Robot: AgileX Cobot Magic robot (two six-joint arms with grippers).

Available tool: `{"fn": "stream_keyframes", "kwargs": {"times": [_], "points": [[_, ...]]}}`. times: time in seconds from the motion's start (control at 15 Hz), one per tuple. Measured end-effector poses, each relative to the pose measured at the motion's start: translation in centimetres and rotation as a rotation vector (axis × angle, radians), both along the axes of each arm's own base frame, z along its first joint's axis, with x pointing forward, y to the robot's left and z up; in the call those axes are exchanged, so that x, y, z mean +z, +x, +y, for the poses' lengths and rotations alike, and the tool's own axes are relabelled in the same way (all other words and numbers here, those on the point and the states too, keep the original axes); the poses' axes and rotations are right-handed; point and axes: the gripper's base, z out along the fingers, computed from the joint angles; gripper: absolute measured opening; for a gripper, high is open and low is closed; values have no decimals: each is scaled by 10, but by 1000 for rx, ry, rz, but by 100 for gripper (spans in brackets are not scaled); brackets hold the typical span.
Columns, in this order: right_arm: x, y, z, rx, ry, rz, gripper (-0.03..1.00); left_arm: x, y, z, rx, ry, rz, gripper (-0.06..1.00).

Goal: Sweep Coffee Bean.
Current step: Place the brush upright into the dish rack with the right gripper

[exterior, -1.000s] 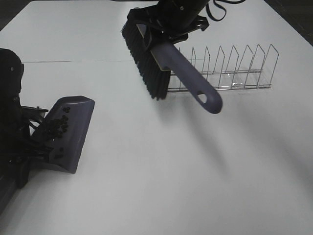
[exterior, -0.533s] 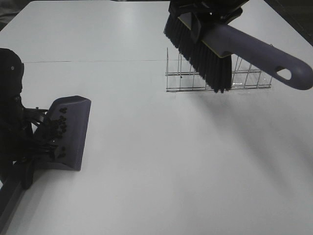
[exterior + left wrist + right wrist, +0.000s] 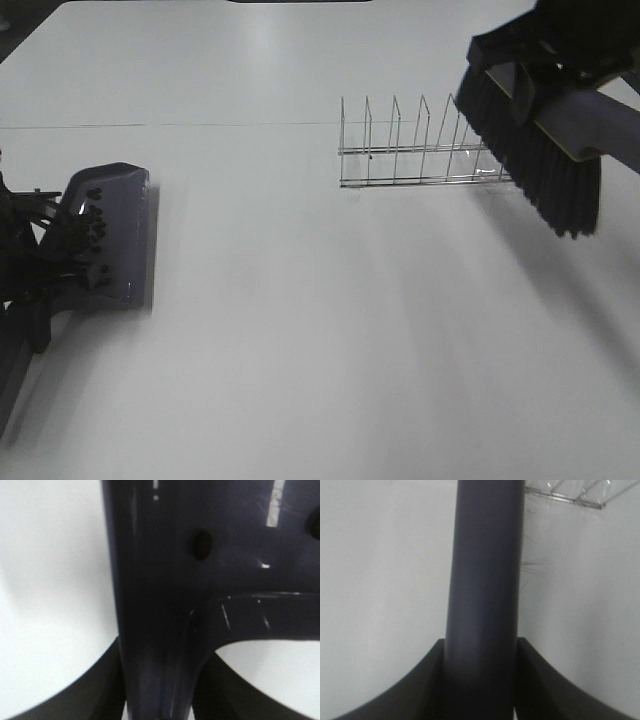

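The purple-grey dustpan [image 3: 112,240] is held low at the table's left edge, and the coffee beans [image 3: 90,224] lie clustered inside it. My left gripper [image 3: 35,275] is shut on the dustpan's handle [image 3: 160,630], which fills the left wrist view between the dark fingers [image 3: 90,695]. At the far right, the brush [image 3: 535,150] hangs in the air over the right end of the wire rack, its black bristles pointing down. My right gripper [image 3: 565,45] is shut on the brush handle [image 3: 485,575]. I see no loose beans on the table.
A wire rack [image 3: 425,150] with several upright dividers stands right of centre at the back, partly under the brush. A thin seam line [image 3: 200,125] crosses the white table [image 3: 320,330].
The right arm carried the brush from the upper middle across the rack to the far right. The left arm pulled the dustpan left towards the table edge and turned it slightly.
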Motion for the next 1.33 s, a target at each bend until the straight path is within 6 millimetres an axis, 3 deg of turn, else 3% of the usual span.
{"fn": "stream_keyframes", "kwargs": {"times": [0.2,0.47,0.87,1.0,1.33], "points": [[-30,-5,-26,-99,-25,92,31,3,-1,6,16,2,14,33],[-45,4,-30,-172,-69,91,31,3,-2,6,12,0,25,33],[-97,23,-39,-245,-99,180,31,9,-3,2,-27,-53,25,33],[-101,28,-54,-282,-83,160,31,22,0,2,-33,-53,-22,33],[-103,36,-58,-277,-48,88,31,37,10,3,-50,-43,-89,33]]}}
